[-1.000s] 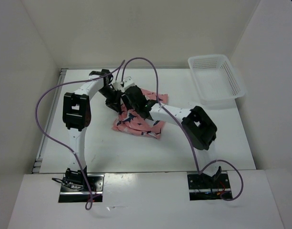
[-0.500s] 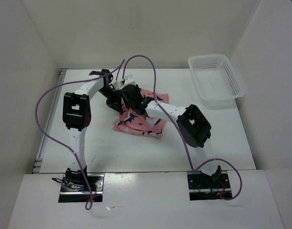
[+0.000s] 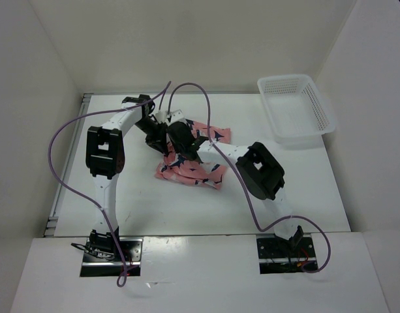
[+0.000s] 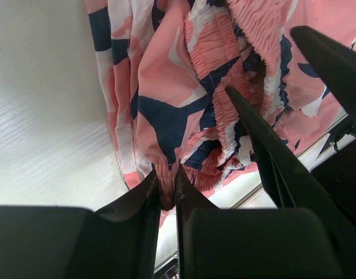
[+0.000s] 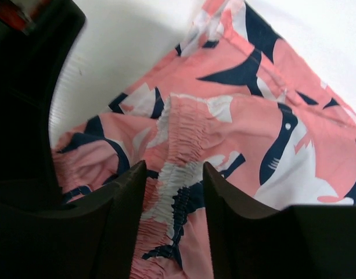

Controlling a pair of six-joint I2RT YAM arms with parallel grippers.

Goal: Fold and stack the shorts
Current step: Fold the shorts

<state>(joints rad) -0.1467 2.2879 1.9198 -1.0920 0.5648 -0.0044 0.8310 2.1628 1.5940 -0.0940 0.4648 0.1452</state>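
Observation:
The salmon-pink shorts [image 3: 193, 171] with navy-and-white shark shapes lie crumpled at the middle of the table. My left gripper [image 3: 158, 138] is shut on a fold of the fabric at the shorts' far left edge; the pinched fold [image 4: 166, 186] shows between its fingers. My right gripper [image 3: 181, 138] is open just right of the left one, its fingers straddling the gathered elastic waistband [image 5: 176, 174] and closing on it. The right gripper's fingers [image 4: 265, 145] also show in the left wrist view. The shorts fill both wrist views [image 5: 253, 110].
A white plastic mesh basket [image 3: 296, 107] stands at the table's far right corner. Purple cables [image 3: 186, 88] loop over both arms. White walls enclose the table on three sides.
The right arm has come down: its elbow moved slightly toward the centre and its gripper lowered over the shorts. The left arm has barely moved.

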